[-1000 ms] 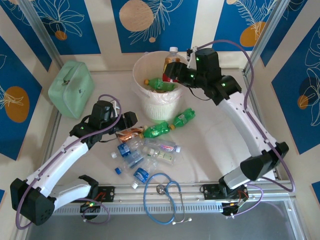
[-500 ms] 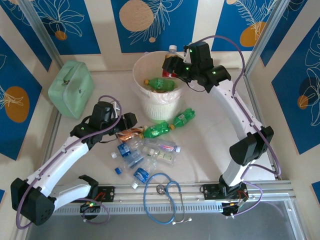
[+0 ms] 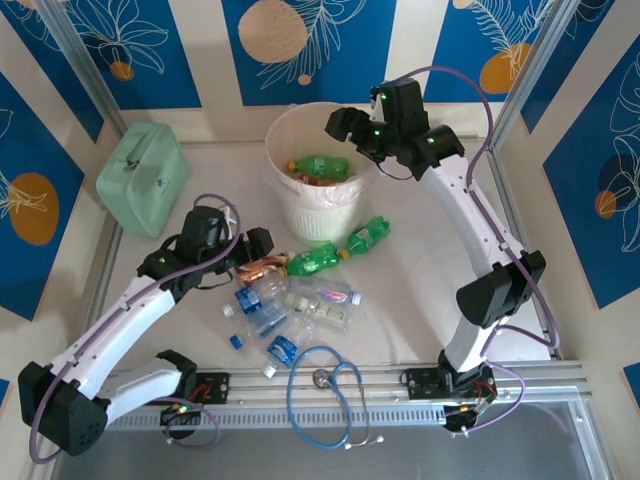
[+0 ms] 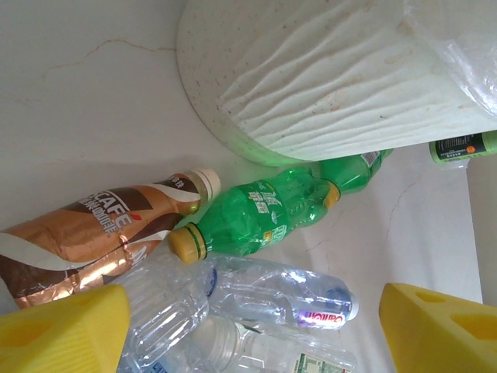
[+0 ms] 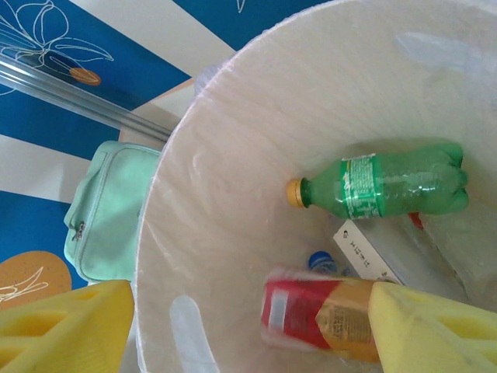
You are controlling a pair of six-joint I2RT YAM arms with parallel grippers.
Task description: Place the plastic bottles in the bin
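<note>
The left gripper (image 4: 250,326), open and empty, is nearer the bottles (image 3: 290,305) on the counter (image 3: 420,270); a green bottle (image 4: 256,217) lies just ahead, cap toward it. The right gripper (image 5: 248,326) hangs open, empty, above the bin (image 3: 300,215).

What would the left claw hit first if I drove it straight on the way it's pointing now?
Most likely the clear bottle lying right ahead of the open left claw, with the green bottle just beyond it. Depth is hard to judge from the wrist view.
</note>
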